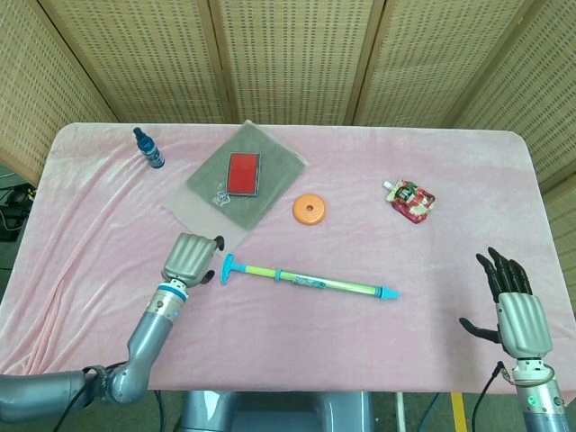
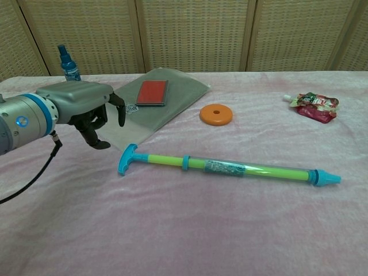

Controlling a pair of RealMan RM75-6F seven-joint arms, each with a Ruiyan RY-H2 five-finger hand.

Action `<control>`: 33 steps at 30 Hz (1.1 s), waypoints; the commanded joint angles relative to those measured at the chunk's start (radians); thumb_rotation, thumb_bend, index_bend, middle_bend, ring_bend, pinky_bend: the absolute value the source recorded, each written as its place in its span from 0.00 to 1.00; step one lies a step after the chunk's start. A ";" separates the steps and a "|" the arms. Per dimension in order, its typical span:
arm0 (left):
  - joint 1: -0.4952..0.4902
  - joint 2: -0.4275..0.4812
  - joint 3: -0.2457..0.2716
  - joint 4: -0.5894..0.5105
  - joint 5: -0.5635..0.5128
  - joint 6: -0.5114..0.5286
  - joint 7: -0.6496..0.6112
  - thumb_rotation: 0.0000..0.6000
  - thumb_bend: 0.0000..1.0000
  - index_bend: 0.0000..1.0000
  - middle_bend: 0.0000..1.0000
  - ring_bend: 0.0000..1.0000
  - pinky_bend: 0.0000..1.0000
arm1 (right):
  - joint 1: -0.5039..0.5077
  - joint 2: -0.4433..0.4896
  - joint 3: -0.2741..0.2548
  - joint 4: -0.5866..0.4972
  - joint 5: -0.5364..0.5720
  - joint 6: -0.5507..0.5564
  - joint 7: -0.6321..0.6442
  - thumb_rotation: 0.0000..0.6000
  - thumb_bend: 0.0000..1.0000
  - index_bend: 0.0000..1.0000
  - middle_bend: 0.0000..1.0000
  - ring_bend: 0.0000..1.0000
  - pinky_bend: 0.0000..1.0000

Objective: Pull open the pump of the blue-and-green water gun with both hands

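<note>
The blue-and-green water gun [image 1: 310,282] [image 2: 230,168] lies flat on the pink cloth, its T-shaped blue pump handle [image 1: 227,268] [image 2: 127,158] at the left end and its blue nozzle [image 1: 388,293] [image 2: 325,178] at the right. My left hand [image 1: 190,257] [image 2: 83,106] hovers just left of the handle, palm down, fingers curled downward and apart, holding nothing and not touching the gun. My right hand [image 1: 515,310] stays at the table's near right corner, fingers spread, empty, far from the nozzle; the chest view does not show it.
An orange disc [image 1: 309,210] [image 2: 216,115] sits behind the gun. A grey bag [image 1: 236,184] [image 2: 144,103] with a red card [image 1: 243,173] lies at the back left, a blue spray bottle [image 1: 148,148] [image 2: 70,66] beyond it. A red snack pouch [image 1: 412,201] [image 2: 314,106] lies at the right.
</note>
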 commanded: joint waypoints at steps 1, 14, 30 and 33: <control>-0.064 -0.064 0.001 0.059 -0.070 -0.003 0.039 1.00 0.29 0.45 0.88 0.81 0.75 | 0.000 0.002 0.001 0.000 0.003 -0.002 0.005 1.00 0.13 0.00 0.00 0.00 0.00; -0.149 -0.150 0.015 0.158 -0.145 -0.012 0.056 1.00 0.37 0.44 0.88 0.81 0.75 | 0.003 0.003 0.002 0.005 0.009 -0.012 0.022 1.00 0.13 0.00 0.00 0.00 0.00; -0.241 -0.251 0.037 0.279 -0.239 -0.011 0.103 1.00 0.36 0.41 0.88 0.81 0.75 | 0.002 0.015 0.008 0.000 0.015 -0.012 0.061 1.00 0.13 0.00 0.00 0.00 0.00; -0.253 -0.267 0.048 0.303 -0.252 -0.007 0.114 1.00 0.36 0.41 0.88 0.81 0.75 | 0.002 0.017 0.008 0.001 0.016 -0.013 0.067 1.00 0.13 0.00 0.00 0.00 0.00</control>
